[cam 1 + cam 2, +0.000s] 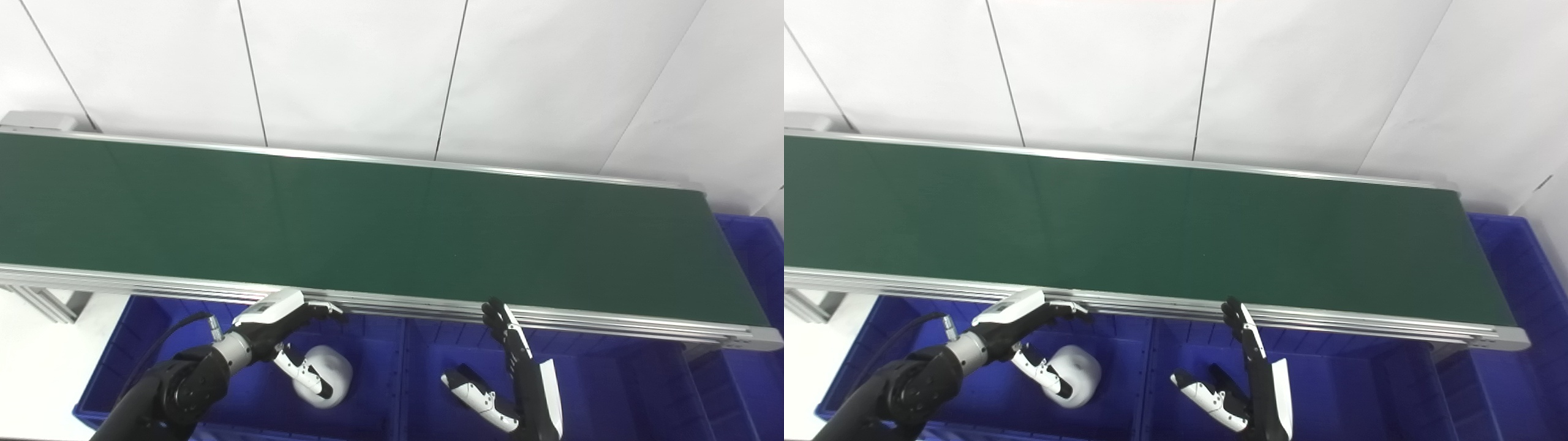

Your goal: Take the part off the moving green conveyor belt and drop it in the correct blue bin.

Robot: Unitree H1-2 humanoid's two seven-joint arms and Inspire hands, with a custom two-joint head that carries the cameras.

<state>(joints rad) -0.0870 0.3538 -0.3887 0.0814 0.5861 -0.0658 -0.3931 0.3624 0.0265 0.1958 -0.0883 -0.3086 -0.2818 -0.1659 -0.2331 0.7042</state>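
The green conveyor belt (380,226) carries no part in either eye view. A white rounded part (334,367) lies in the left blue bin (147,331), below the belt's near rail. My left hand (278,321) hovers over that bin, open. Its fingers reach toward the rail and its thumb hangs in front of the part, so I cannot tell whether they touch. My right hand (511,361) is over the middle blue bin (612,386), open, with fingers pointing up near the rail and thumb spread to the left. It holds nothing.
The belt's aluminium near rail (429,306) runs just above both hands. A third blue bin (756,245) stands at the belt's right end. A white panelled wall (392,73) rises behind the belt. The belt's frame leg (43,303) shows at the left.
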